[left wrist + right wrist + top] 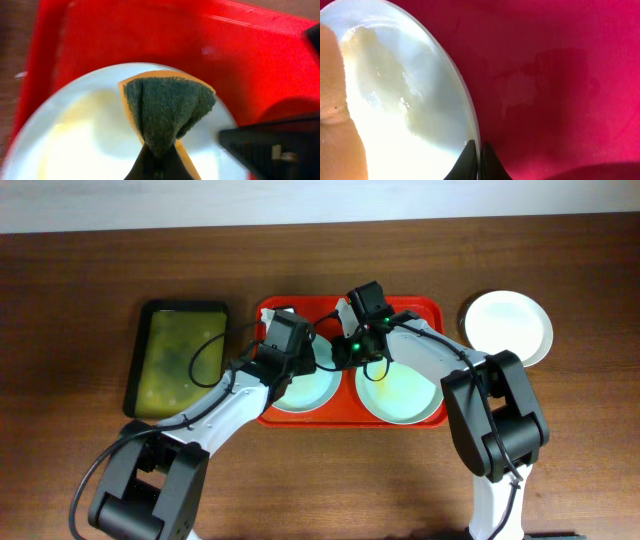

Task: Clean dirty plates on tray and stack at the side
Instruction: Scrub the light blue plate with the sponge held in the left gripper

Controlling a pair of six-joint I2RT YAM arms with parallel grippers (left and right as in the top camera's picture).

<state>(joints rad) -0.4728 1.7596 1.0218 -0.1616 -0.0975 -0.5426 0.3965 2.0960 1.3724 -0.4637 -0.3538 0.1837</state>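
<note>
On the red tray (pixel 432 308) in the middle of the desk (pixel 70 270), the left end effector (pixel 160 162) is pinched tight on a sponge (pixel 167 112) over the left plate (pixel 80 140). The right end effector (pixel 477 159) is clamped onto the left plate at its rim. Third plate (pixel 508 327) sits on the desk just right of the tray.
</note>
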